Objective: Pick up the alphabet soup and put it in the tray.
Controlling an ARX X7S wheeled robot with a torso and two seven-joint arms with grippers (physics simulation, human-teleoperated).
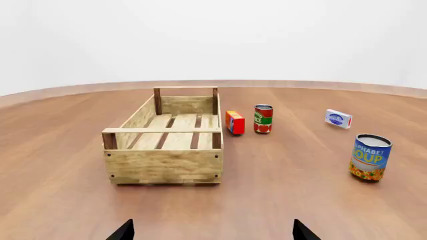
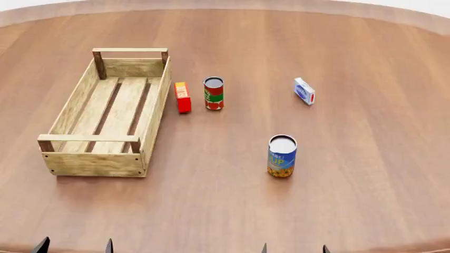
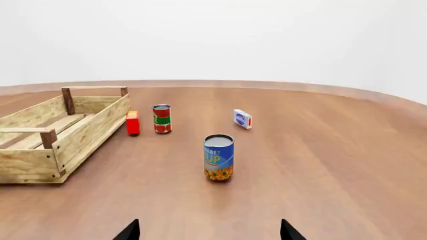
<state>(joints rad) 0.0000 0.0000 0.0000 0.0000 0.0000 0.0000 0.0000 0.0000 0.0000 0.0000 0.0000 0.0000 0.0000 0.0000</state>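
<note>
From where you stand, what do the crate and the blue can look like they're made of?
The crate looks like pale, unpainted wood: visible grain, slats, darker corner posts. The blue can seems metal under a printed label, going by its grey-white top, though the render leaves that open.

the tabletop (image 2: 365,174) looks like reddish-brown wood, smooth, with fine grain and a soft sheen. the tray (image 2: 65,163) is pale, raw-looking wood, matt and a little rough, with knots and grain showing on its slats; its corner posts are a darker wood. the alphabet soup (image 2: 281,156) is a can with a glossy printed paper label and a dull grey metal top. the tomato can (image 2: 214,94) has the same metal rim and shiny label. the red box (image 2: 183,97) and the blue-white box (image 2: 304,91) look like smooth printed card.
</note>
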